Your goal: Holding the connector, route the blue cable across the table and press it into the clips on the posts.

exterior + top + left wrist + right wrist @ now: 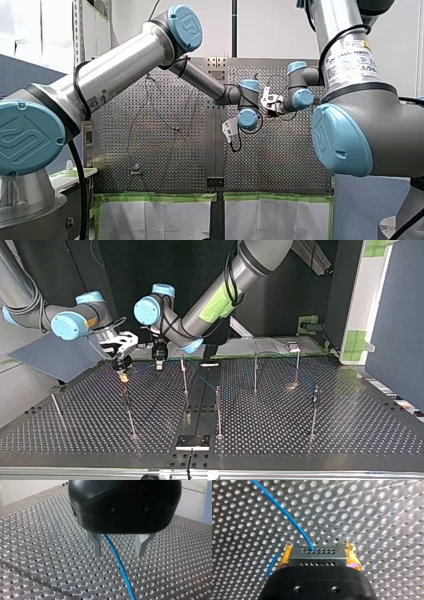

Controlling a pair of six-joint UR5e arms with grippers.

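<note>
In the right wrist view my right gripper (318,544) is shut on the grey perforated connector (318,556), its yellow pads on both sides. The blue cable (287,515) leaves the connector and runs away over the table. In the left wrist view my left gripper (119,554) is open just above the table. Its metal fingers (97,546) stand apart, and the blue cable (120,565) passes between them without touching, nearer one finger. In the top view my right gripper (123,364) and my left gripper (159,362) hang side by side at the table's far edge.
Several thin posts stand on the perforated table (350,425), among them one (184,372) just beside my left gripper, one (218,410) in the middle and one (314,412) at the top view's right. A black plate (192,442) lies at the near edge.
</note>
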